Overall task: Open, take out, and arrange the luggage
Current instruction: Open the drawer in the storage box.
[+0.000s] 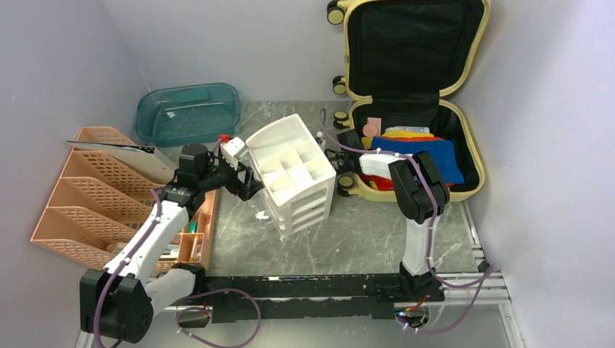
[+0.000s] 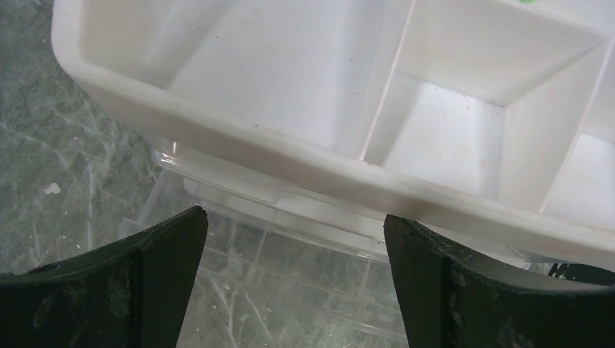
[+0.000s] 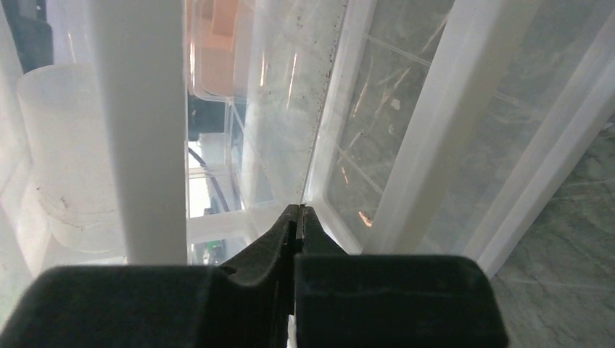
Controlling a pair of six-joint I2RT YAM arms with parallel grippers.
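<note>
The pale yellow luggage (image 1: 476, 148) lies open at the back right, its black-lined lid (image 1: 413, 43) standing up against the wall. Folded blue, red and yellow clothes (image 1: 428, 156) lie in its lower half. A white drawer unit (image 1: 294, 174) stands tilted in the middle of the table. My left gripper (image 1: 248, 181) is open and empty at the unit's left side; the left wrist view shows the unit's white top tray (image 2: 326, 87) just beyond the gripper (image 2: 296, 217). My right gripper (image 1: 335, 158) is at the unit's right side, shut and empty against a clear drawer of it, seen in the right wrist view (image 3: 299, 210).
A teal plastic tray (image 1: 188, 112) sits at the back left. A peach slotted file organizer (image 1: 94, 196) fills the left side, next to my left arm. Walls close in on the left, back and right. The marble tabletop (image 1: 370, 232) shows in front of the unit.
</note>
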